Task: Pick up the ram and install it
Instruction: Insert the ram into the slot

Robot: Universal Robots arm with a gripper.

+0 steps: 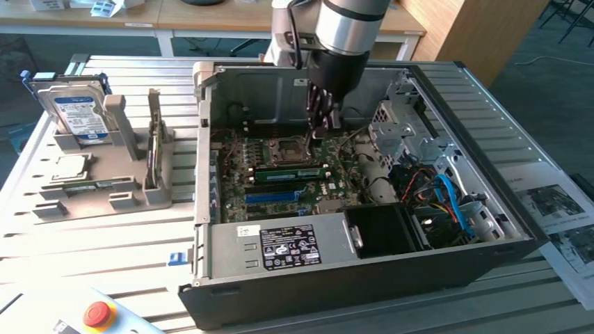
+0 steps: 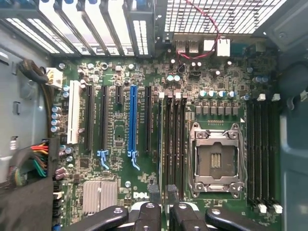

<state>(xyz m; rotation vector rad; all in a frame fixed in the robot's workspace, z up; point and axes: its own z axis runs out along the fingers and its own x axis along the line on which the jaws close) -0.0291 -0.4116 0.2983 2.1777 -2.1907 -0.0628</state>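
- Now the gripper [image 1: 320, 131] hangs inside the open computer case [image 1: 390, 285], above the CPU socket [image 1: 283, 148], upper centre of the exterior view.
- Its jaws stand narrowly apart, gripping nothing.
- The ram [image 1: 289, 173] sits along a motherboard slot just below the socket in the frame, apart from the gripper.
- A hard drive [image 1: 79, 111] stands at far left.

Long green ram [image 1: 289, 174] standing on edge on the motherboard [image 1: 236, 179]
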